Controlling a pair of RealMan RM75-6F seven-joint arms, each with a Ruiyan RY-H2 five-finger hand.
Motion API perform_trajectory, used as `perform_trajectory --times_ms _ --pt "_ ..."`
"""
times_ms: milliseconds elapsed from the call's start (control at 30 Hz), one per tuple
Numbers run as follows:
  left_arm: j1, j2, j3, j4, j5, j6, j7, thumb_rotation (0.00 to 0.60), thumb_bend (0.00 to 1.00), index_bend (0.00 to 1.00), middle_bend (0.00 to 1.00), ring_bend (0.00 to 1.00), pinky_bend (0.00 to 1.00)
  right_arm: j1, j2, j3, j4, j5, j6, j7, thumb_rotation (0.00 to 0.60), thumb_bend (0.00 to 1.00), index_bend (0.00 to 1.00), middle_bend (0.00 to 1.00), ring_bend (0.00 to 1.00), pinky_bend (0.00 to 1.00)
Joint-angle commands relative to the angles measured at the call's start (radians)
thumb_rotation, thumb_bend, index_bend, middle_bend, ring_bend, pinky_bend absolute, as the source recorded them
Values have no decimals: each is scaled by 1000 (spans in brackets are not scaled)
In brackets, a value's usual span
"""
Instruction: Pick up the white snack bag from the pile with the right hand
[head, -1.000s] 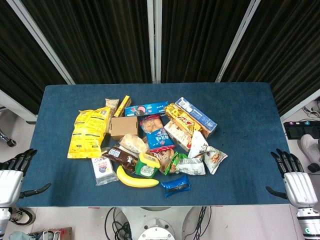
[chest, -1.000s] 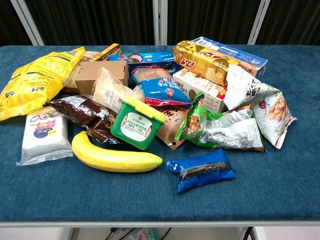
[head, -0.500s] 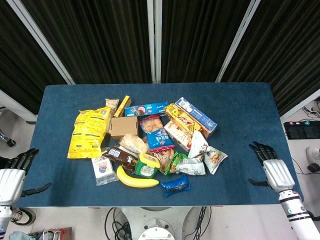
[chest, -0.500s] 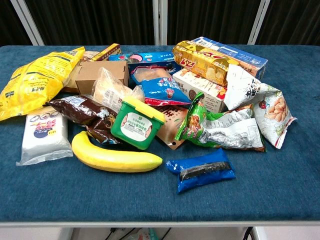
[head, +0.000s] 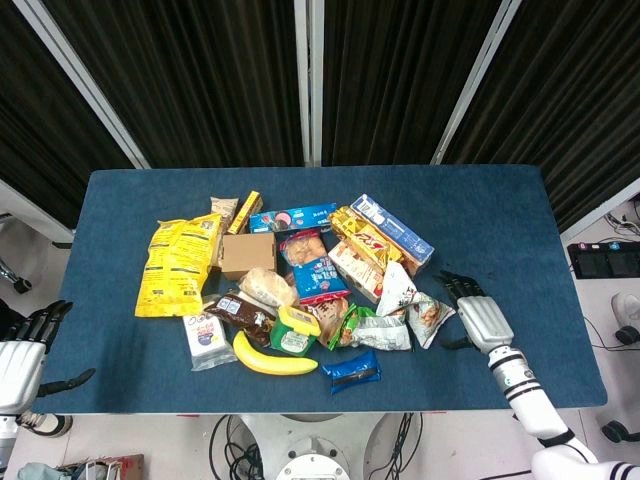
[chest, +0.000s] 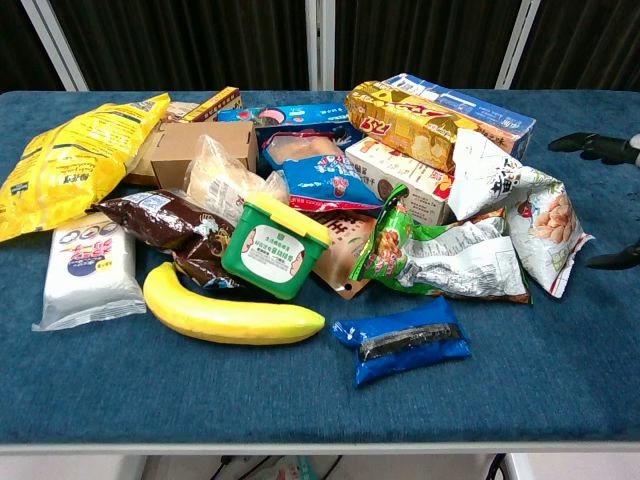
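Right hand (head: 483, 318) of mine hovers with fingers spread and holding nothing, just beside the white snack bag (head: 398, 290), seemingly not touching it.

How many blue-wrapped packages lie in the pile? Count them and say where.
4: small dark-blue packet nearest the robot; blue-red snack bag mid-pile; flat blue box behind it; long blue-white box far right. Others may be hidden.

Bare table (head: 520, 240) right of pile; nut bag (head: 432, 316) alongside.
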Motion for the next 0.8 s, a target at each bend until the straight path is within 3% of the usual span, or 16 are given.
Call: perform_trajectory --times_ms 33,367,633,800 --pt "0 2 0 0 -2 -2 -2 442 0 102 104 133 269 19 -29 6 18 24 -18 -15 600 52 0 15 0 37" --pt "-3 -1 2 -6 -8 -16 11 444 0 102 104 134 270 54 -86 5 63 55 -44 -16 600 97 0 29 0 59" --pt "0 -2 3 -4 -14 -17 8 440 0 102 104 134 270 58 -127 -14 114 21 -32 29 600 166 1 82 56 191" --pt "1 -2 2 -1 -18 -19 1 440 0 106 104 134 270 62 -128 -26 128 -1 -34 56 600 188 183 209 206 387"
